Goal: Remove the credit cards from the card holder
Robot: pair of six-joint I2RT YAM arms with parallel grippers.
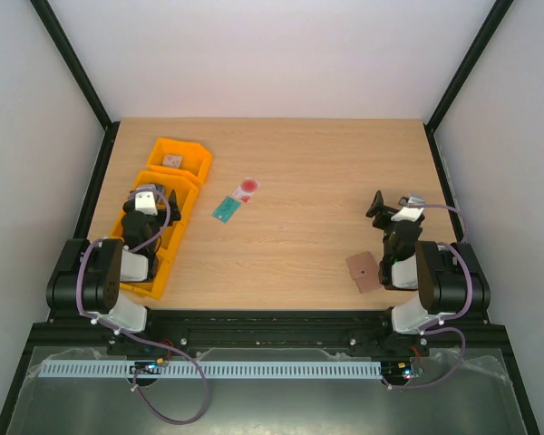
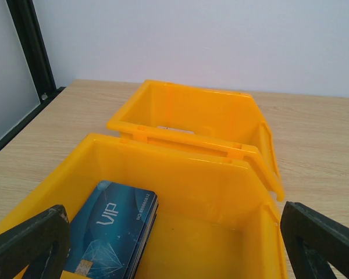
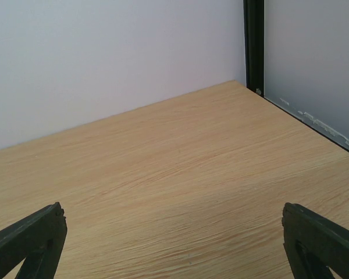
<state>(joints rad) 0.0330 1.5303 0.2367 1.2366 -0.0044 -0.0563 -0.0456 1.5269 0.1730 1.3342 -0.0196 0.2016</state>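
The teal-green card (image 1: 227, 208) and the pale card with a red round mark (image 1: 247, 188) lie flat on the table, left of centre and side by side. The reddish-brown card holder (image 1: 364, 270) lies flat near the front right, beside the right arm's base. My left gripper (image 1: 154, 192) is open and empty above the middle orange bin; its fingers (image 2: 32, 241) frame the bin in the left wrist view. My right gripper (image 1: 379, 205) is open and empty over bare table, behind the holder. The right wrist view shows its fingers (image 3: 320, 238), wood, the walls and a black frame post.
Three orange bins stand at the left, in a row from near to far. A stack of blue VIP cards (image 2: 107, 226) lies in the middle bin, and a small brownish item (image 1: 170, 161) in the far one. Black frame posts edge the table.
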